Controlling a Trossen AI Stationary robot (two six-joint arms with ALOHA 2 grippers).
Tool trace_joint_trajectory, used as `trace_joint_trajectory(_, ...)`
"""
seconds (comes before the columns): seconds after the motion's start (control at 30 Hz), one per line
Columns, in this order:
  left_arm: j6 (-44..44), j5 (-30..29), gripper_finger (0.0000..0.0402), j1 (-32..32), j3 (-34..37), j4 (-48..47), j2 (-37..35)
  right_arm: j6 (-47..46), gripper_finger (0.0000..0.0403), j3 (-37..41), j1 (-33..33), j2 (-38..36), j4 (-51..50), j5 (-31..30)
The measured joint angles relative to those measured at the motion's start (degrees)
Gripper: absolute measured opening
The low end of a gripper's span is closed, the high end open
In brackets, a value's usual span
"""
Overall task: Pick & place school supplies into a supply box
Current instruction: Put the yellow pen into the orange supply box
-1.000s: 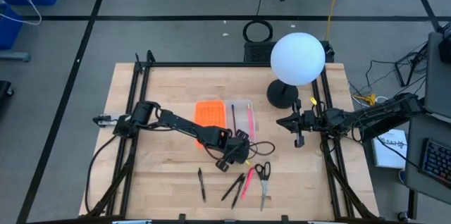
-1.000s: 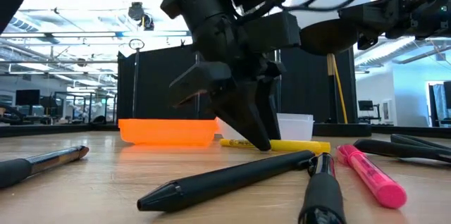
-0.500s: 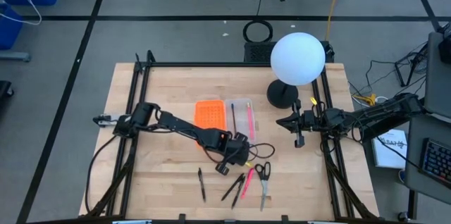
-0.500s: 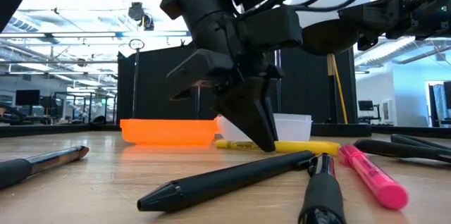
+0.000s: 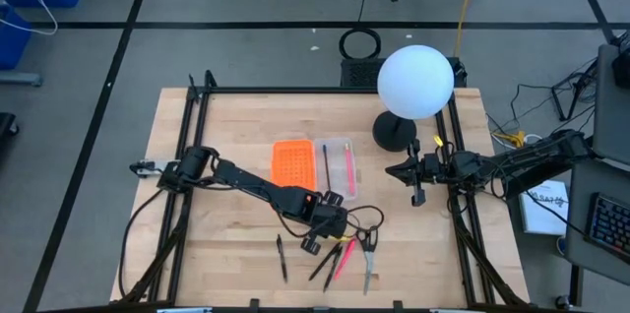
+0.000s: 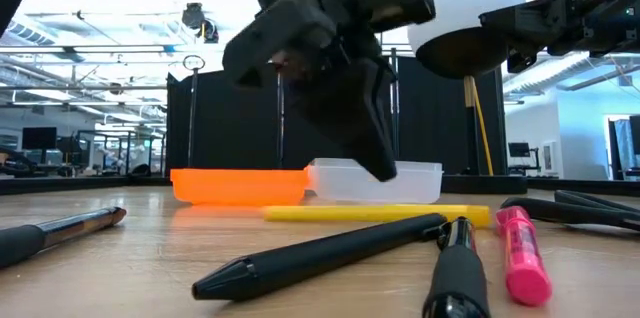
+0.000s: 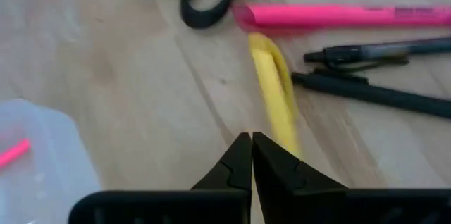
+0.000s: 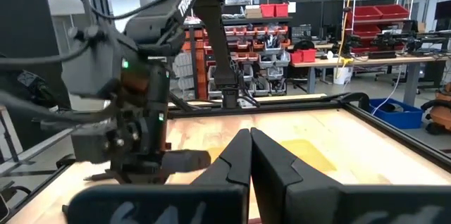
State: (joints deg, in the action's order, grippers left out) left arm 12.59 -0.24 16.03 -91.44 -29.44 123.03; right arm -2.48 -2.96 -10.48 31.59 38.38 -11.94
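The left gripper [image 7: 251,155] hovers with its fingers pressed together, holding nothing, just beside the thin yellow plastic pen [image 7: 275,97] lying on the wooden table [image 5: 212,244]. The pen is near the orange-and-clear rectangular plastic supply box [image 5: 312,162]. The right gripper [image 5: 416,195], fingers together and empty, waits well apart from the box.

Two matte-black jointed arms [image 5: 246,180] — looped black cables, wedge-tipped fingers [image 7: 243,168].

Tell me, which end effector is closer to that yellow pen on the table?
The left end effector is: it is right at the yellow pen, fingers shut. The right end effector hangs well away, near the table's right edge beside the globe lamp.
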Motion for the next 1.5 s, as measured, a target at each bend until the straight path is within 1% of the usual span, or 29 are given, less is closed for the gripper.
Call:
trace_joint_trajectory(0.1, -1.3, -1.2, 0.0002, 0.2, 0.0, 0.3, -2.0, 0.1, 0.0000, 0.0, 0.0, 0.1, 0.1, 0.0)
trace_joint_trajectory(0.2, -2.6, -2.4, 0.0010, 0.3, -0.1, -0.4, -4.0, 0.2, 0.0000, 0.0, 0.0, 0.3, 0.3, 0.0)
trace_joint_trajectory(0.3, -2.6, -3.3, 0.0013, 0.3, -0.1, -3.1, -5.3, 0.3, 0.0000, 0.0, 0.0, 0.3, 0.3, 0.0)
trace_joint_trajectory(0.37, 0.0, -1.7, 0.0006, 0.2, -0.1, -4.4, -6.9, 0.3, 0.0000, 0.0, 0.0, 0.3, 0.3, 0.0)
trace_joint_trajectory(0.47, 6.4, 3.0, 0.0004, 0.2, 0.3, -5.6, -10.7, 0.3, 0.0000, 0.0, 0.0, 0.4, 0.3, 0.0)
trace_joint_trajectory(0.53, 11.2, 6.0, 0.0003, 0.3, 2.1, -5.4, -14.7, 0.2, 0.0000, 0.0, 0.0, 0.5, 0.3, 0.0)
trace_joint_trajectory(0.63, 13.9, 6.3, 0.0003, -0.4, 6.0, -1.5, -23.0, 0.1, 0.0000, 0.0, 0.0, 0.5, 0.4, 0.0)
trace_joint_trajectory(0.73, 13.8, 4.7, 0.0002, -2.2, 13.4, 5.5, -33.5, -0.9, 0.0000, 0.0, 0.0, 0.5, 0.2, 0.0)
trace_joint_trajectory(0.8, 12.3, 4.8, 0.0002, -3.6, 20.9, 12.9, -41.1, -1.3, 0.0000, 0.0, 0.0, 0.6, 0.1, 0.0)
trace_joint_trajectory(0.9, 4.8, 5.3, 0.0002, -6.1, 33.2, 26.1, -51.3, -1.4, 0.0000, 0.0, 0.0, 0.6, -0.1, 0.0)
trace_joint_trajectory(1.03, -3.4, 4.3, 0.0006, -10.5, 48.3, 34.9, -62.9, -1.4, 0.0000, 0.0, 0.0, 0.6, -0.1, 0.0)
trace_joint_trajectory(1.13, -7.7, 4.7, 0.0003, -12.2, 58.1, 41.5, -70.8, -1.4, 0.0000, 0.0, 0.0, 0.6, -0.5, 0.0)
trace_joint_trajectory(1.23, -7.5, 4.3, 0.0004, -11.7, 66.5, 48.8, -78.7, -1.4, 0.0000, 0.0, 0.0, 0.6, -1.1, 0.0)
trace_joint_trajectory(1.3, -6.7, 3.8, 0.0004, -10.9, 71.2, 50.7, -84.0, -1.4, 0.0000, 0.0, 0.0, 0.6, -1.6, 0.0)
trace_joint_trajectory(1.4, -4.9, -0.3, 0.0003, -11.0, 76.8, 53.1, -91.5, -1.4, 0.0000, 0.0, 0.0, 0.6, -1.8, 0.0)
trace_joint_trajectory(1.47, -4.0, -2.6, 0.0004, -11.6, 79.7, 54.4, -94.6, -1.3, 0.0000, 0.0, 0.0, 0.6, -1.8, 0.0)
trace_joint_trajectory(1.5, -4.0, -2.8, 0.0003, -12.2, 80.9, 55.0, -95.6, -1.3, 0.0000, 0.0, 0.0, 0.6, -1.8, 0.0)
